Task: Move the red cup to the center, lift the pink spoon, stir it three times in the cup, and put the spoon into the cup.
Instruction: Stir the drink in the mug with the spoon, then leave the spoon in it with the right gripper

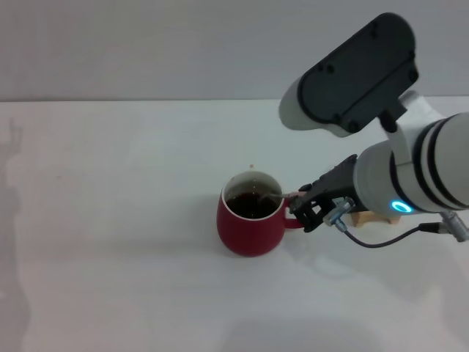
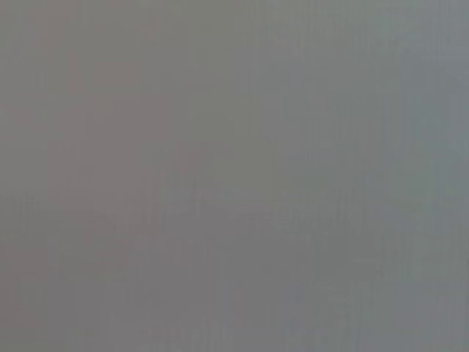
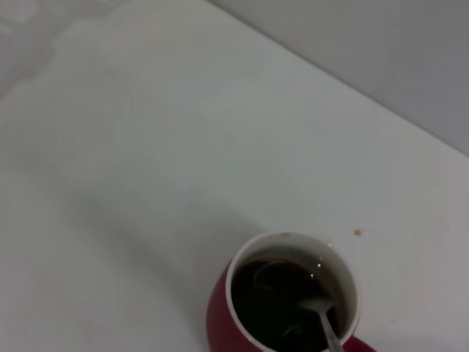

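The red cup [image 1: 250,224] stands on the white table near the middle, its handle toward my right gripper, with dark liquid inside. It also shows in the right wrist view [image 3: 282,308]. The pink spoon [image 1: 282,195] leans over the cup's right rim. Its silver bowl [image 3: 314,304] dips into the liquid, and only a bit of the pink handle shows at the fingertips. My right gripper [image 1: 302,204] is just right of the cup, by the handle, shut on the spoon's handle. My left gripper is out of view; the left wrist view shows only plain grey.
A tan wooden block [image 1: 364,217] lies on the table behind my right wrist. A small orange speck [image 3: 357,232] sits on the table just beyond the cup. My right arm's large housing [image 1: 352,73] hangs over the right side.
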Robot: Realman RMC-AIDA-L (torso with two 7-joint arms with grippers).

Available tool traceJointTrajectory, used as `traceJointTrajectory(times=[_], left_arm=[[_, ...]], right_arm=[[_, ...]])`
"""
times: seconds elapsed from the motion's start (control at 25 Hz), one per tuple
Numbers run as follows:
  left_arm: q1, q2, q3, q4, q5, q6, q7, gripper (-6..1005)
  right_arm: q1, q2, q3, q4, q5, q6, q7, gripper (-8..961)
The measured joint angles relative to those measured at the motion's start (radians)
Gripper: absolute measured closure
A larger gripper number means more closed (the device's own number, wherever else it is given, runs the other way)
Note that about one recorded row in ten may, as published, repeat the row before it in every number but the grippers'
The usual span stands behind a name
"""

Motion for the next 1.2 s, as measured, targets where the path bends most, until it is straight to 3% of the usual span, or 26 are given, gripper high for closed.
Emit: traceJointTrajectory(times=[0.28, 0.56, 1.2], left_arm=[[-0.005, -0.001, -0.002, 0.003, 0.0, 0.0, 0.0, 156], [-0.007, -0.003, -0.002, 0.003, -0.005, -0.003, 0.001, 156], [-0.013, -0.003, -0.001, -0.001, -0.008, -0.003, 0.001, 157]], right_arm=[[0.048, 0.0, 0.032, -0.048, 0.035, -0.001, -0.072, 809], [0.06, 0.002, 0.085, -0.084, 0.086, -0.005, -0.127, 810], [0.064, 0.002, 0.102, -0.141, 0.159, 0.001, -0.181, 810]])
